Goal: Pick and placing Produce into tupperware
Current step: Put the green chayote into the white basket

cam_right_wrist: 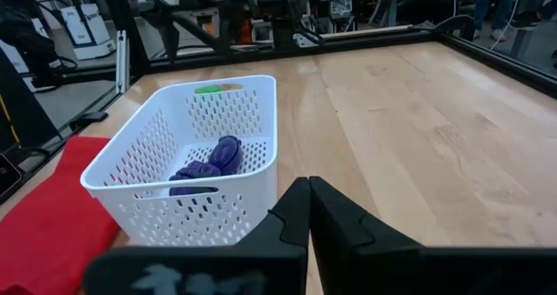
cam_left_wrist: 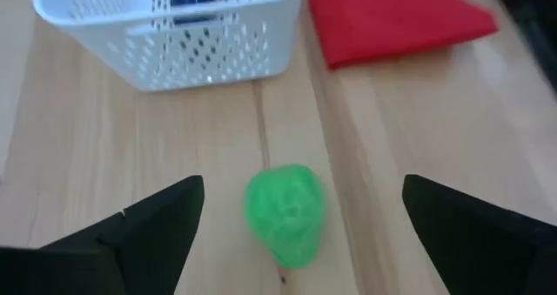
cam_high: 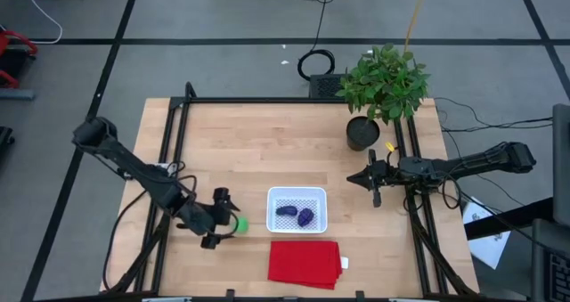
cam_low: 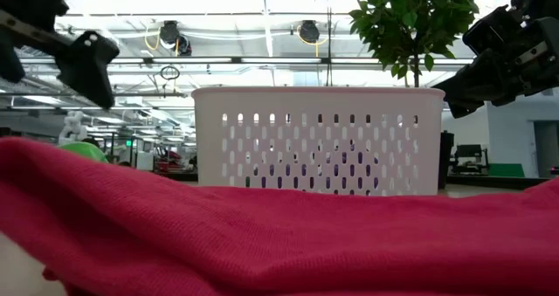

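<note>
While two purple pieces (cam_high: 296,214) already lie inside the white tupperware (cam_high: 297,193), you have the green ball (cam_high: 239,224) outstanding: it rests on the counter (cam_high: 267,142) at about 9 o'clock from the container, near it but apart.

Left tool (cam_high: 224,220): spread wide, one finger either side of the green ball, as the left wrist view shows, with clear wood between each finger and the ball. It holds nothing. I judge this a straddle set up for a grasp, the opening kept generous because the ball is round and could roll off a glancing finger. The fingers do not yet stand low enough to close on the ball's middle.

Right tool (cam_high: 372,179): at roughly 3 o'clock from the tupperware, well apart from it, fingers pressed together and empty. It appears parked clear of the container so the left arm has free passage.

Other items: a red cloth (cam_high: 305,263) lies flat at 6 o'clock from the tupperware, just beside it; a potted plant (cam_high: 383,88) stands at about 1 o'clock, well apart.

Assessment: two of three pieces placed. You need to close squarely on the ball, lift it over the near wall and release above the mesh floor. Risks: the ball squirting sideways on closing, or the tool clipping the light container's rim and shifting it.
</note>
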You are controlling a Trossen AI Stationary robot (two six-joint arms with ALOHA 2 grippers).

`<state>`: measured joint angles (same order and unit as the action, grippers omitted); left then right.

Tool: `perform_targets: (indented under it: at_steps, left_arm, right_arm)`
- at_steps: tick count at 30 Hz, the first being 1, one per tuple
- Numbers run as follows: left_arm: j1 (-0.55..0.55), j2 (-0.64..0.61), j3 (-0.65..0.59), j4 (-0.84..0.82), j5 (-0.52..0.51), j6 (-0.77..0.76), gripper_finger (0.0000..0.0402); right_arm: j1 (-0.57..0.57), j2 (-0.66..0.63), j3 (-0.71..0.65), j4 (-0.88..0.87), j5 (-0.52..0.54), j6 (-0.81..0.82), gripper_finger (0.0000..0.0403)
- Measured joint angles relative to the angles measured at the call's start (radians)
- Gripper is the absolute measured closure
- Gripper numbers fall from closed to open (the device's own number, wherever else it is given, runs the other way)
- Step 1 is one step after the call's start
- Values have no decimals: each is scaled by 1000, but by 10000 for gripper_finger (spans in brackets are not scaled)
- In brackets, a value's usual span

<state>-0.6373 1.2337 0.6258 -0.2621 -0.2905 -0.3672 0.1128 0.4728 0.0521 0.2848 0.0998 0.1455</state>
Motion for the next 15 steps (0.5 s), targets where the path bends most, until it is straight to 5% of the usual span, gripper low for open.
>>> perform_targets:
  at_steps: [15]
  left_arm:
    - [16,167,0,20,-28,-76,2]
  right_arm:
    - [0,0,0,1,0,11,403]
